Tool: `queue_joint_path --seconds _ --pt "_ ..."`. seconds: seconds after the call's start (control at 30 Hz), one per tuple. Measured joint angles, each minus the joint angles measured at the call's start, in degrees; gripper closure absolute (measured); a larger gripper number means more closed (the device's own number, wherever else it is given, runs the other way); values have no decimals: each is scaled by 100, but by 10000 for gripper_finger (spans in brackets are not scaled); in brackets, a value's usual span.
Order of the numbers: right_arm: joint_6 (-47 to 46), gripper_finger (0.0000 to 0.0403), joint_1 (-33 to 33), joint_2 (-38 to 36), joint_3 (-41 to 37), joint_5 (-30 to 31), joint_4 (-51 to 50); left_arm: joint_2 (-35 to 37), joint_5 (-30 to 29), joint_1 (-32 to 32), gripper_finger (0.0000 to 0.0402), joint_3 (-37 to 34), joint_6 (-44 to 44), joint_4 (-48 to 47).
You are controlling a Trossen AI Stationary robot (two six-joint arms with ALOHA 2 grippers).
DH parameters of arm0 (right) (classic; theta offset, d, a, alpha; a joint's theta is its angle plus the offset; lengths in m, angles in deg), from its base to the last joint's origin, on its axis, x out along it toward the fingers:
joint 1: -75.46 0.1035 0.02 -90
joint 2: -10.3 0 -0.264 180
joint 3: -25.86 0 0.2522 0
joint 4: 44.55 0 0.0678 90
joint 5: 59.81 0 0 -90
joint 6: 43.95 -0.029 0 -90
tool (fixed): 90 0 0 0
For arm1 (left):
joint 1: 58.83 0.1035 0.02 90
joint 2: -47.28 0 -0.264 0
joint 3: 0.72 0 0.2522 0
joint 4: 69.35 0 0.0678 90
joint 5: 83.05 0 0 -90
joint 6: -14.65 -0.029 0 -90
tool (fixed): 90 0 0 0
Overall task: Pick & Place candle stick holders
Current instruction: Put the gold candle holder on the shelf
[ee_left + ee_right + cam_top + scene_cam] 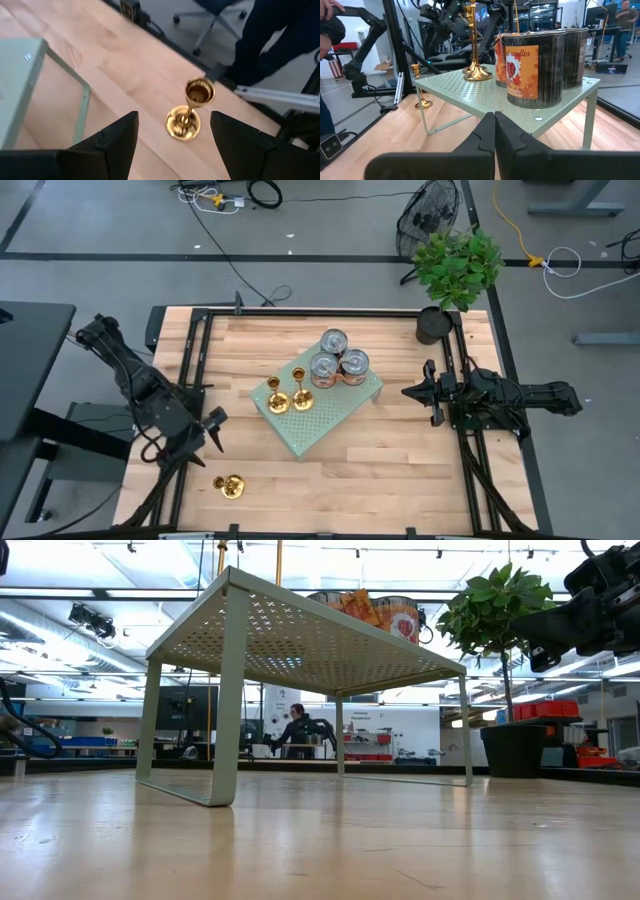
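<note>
Grey floor with cables lies around the wooden table in the high view. A pale green rack stands in the middle of the table. Two gold candle holders stand on the rack beside three cans. A third gold candle holder stands on the bare table near the front edge. The left end effector is near it but apart, open and holding nothing. The right end effector waits at the right side of the table, near a potted plant.

Low view: the rack fills the picture, with a big bright room behind it and a person far off.

Left wrist view: the third candle holder stands upright on the wood, ahead of the two wide-apart fingers and between them. They do not touch it.

Right wrist view: the right fingers are pressed together with nothing between them. The rack with the cans is ahead.
</note>
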Motion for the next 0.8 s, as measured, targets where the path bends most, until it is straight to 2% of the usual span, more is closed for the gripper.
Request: queue_joint_path --seconds 0.27,0.8 --pt "-2 400 2 0 2 1 0 -426 441 0 145 0 194 -84" --pt "-1 400 1 0 2 1 0 -713 452 -127 145 -2 284 -347"
